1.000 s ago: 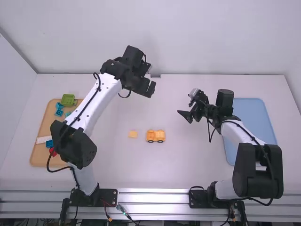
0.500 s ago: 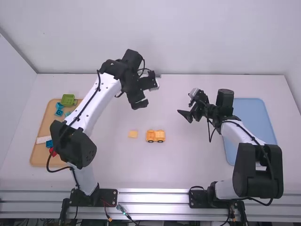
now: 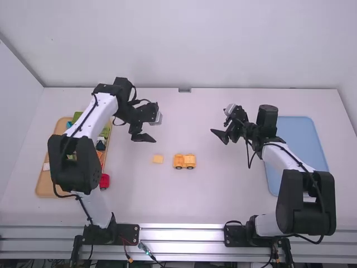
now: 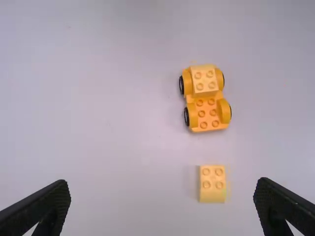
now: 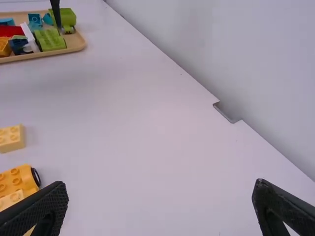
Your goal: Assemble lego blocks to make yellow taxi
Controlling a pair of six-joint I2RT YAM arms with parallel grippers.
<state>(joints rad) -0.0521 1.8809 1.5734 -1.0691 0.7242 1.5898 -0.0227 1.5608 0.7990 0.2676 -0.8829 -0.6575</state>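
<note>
My left gripper (image 3: 146,132) is above the table, up and left of the loose yellow block (image 3: 158,159). In the left wrist view, the left gripper (image 4: 162,191) is open with nothing between its fingers. The block (image 4: 212,191) lies near one fingertip, apart from the orange-yellow wheeled car (image 4: 207,113), which carries a paler four-stud block on one end. From above, the car (image 3: 184,162) stands right of the loose block. My right gripper (image 3: 218,135) is over the table, up and right of the car. The right wrist view has the right gripper (image 5: 160,191) open and empty.
A wooden tray (image 3: 44,185) with several coloured bricks lies at the left, partly under the left arm. A red piece (image 3: 104,181) is near its right edge. A blue tray (image 3: 305,142) lies at the right behind the right arm. A wall rises along the table's far edge.
My left gripper has swung left and toward the camera, from the far middle to near the wooden tray's right side. The right arm, the car and the loose block have stayed put.
</note>
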